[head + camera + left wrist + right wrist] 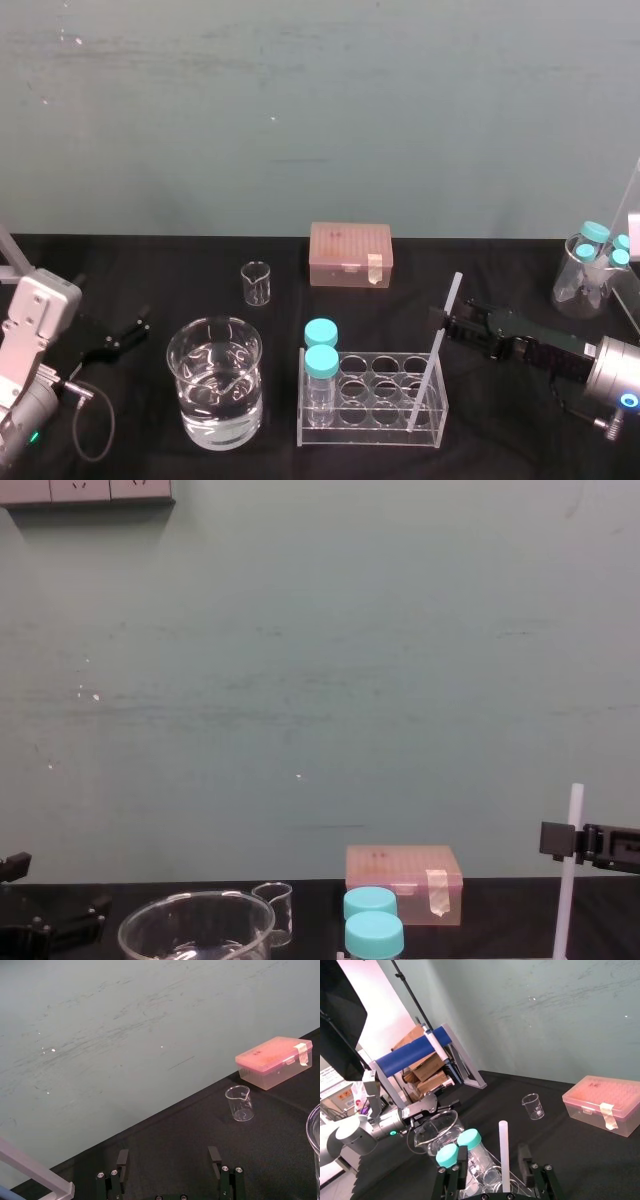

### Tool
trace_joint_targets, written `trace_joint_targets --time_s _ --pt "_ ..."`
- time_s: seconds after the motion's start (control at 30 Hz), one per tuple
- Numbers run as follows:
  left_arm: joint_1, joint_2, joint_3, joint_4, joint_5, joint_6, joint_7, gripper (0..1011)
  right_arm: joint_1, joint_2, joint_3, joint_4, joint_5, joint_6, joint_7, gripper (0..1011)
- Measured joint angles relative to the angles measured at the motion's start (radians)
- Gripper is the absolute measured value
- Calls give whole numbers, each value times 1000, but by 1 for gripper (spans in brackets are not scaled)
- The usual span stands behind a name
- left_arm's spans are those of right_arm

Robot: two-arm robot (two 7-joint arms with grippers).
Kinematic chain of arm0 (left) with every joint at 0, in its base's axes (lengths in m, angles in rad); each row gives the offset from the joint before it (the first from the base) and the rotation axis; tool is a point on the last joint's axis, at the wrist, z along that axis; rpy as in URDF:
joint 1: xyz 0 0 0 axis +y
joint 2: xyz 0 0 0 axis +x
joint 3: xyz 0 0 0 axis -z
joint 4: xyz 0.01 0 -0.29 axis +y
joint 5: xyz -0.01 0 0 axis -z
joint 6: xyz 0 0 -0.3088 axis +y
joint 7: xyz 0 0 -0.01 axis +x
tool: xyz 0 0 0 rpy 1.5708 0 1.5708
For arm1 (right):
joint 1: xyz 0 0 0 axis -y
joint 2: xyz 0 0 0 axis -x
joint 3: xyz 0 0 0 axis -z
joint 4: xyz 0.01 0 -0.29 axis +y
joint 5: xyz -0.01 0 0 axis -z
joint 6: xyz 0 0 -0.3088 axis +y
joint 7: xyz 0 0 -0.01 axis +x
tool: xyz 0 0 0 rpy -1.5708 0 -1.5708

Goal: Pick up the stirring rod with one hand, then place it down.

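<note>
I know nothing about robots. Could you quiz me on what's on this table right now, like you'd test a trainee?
1. True or false: the rod stands tilted in the rack, between the open fingers of the right gripper.
2. How many blue-capped bottles stand in the rack? A one, B two, C four.
3. Fill in: the left gripper, open, sits beside a water-filled ____.
Key: 1 true; 2 B; 3 beaker.

2 capped bottles (321, 360) and the stirring rod (428, 375) occupy the rack (372, 428); a pink-lidded box stands on the table (400, 315) behind.
</note>
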Motion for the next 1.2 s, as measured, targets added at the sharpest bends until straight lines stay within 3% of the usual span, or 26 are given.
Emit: trace_joint_targets --time_s 0.07,0.1,0.63,1.03,1.2 --pt "0 0 0 0 0 0 0 1005 0 0 0 0 0 0 0 627" --pt "0 0 0 0 0 0 0 1005 0 0 0 0 0 0 0 556" --pt "0 0 0 0 0 0 0 1005 0 0 1 0 0 0 1 78" --pt "0 0 0 0 0 0 0 1005 0 0 1 0 0 0 1 72" --pt "0 0 0 0 0 0 0 1005 -9 8 6 -25 -15 -34 -2 72"
